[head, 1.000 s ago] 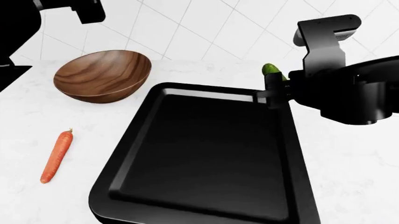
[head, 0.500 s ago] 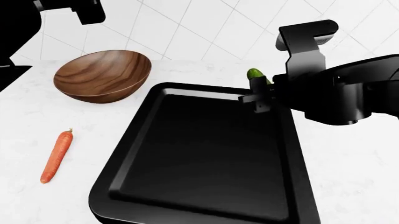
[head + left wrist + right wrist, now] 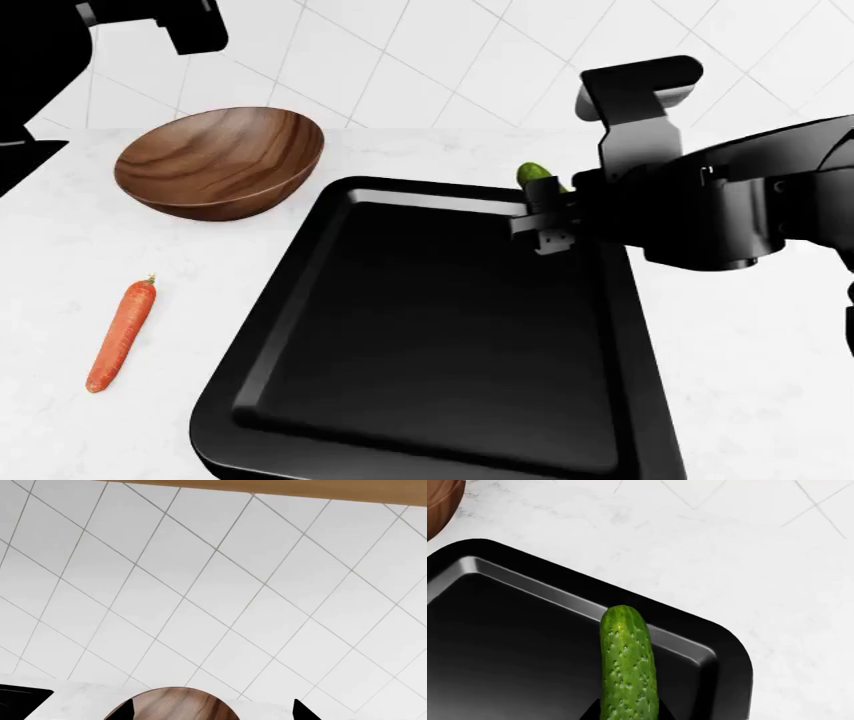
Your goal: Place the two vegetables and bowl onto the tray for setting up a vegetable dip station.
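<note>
Right gripper (image 3: 545, 228) clamps the cucumber (image 3: 626, 670) above the tray's (image 3: 320, 236) far corner, tip overhanging the rim. Let go here and it may roll out onto the counter. Left gripper's jaws: cannot tell, mostly out of frame.

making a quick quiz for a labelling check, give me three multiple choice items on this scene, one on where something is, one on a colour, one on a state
1. Where does the carrot lie?
A. in the bowl
B. on the counter, left of the tray
C. on the tray

2. What colour is the tray?
A. black
B. white
C. orange

3. What is the state of the cucumber?
A. lying in the bowl
B. lying on the counter
C. held by the right gripper over the tray's far corner

Key:
1 B, it rests on the white counter, apart from the tray.
2 A, glossy black throughout.
3 C, the right gripper grips it; the bowl is empty.
</note>
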